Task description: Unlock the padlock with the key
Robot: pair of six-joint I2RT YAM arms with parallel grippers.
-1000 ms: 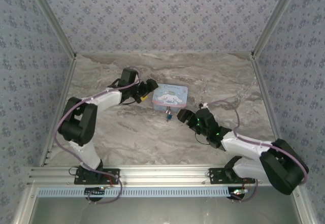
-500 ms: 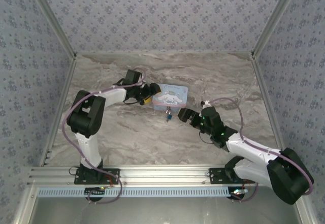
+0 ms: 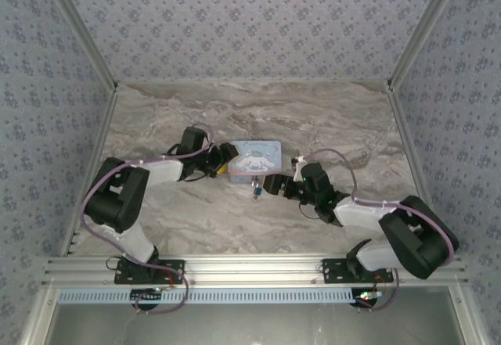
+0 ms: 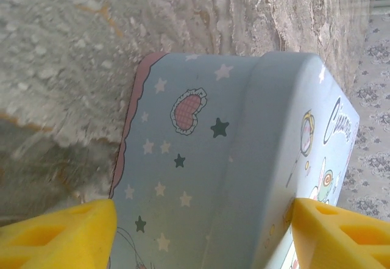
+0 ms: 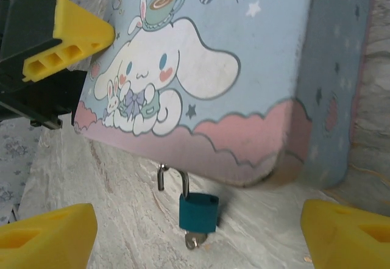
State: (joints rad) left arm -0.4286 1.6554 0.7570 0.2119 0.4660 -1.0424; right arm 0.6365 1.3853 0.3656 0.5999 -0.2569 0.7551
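Marbled table [image 3: 156, 212], patterned walls [image 3: 250, 24]. Left tool [image 4: 201, 235] spread astride tin [image 4: 201, 159]; right tool [image 3: 272, 184] spread, empty. Pinch key [image 5: 194, 240] squarely at six o'clock of padlock [image 5: 198, 213]; twist gently.

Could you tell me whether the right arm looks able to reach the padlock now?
Probably yes: the right gripper is open, facing the padlock hanging off the tin, with nothing between them.
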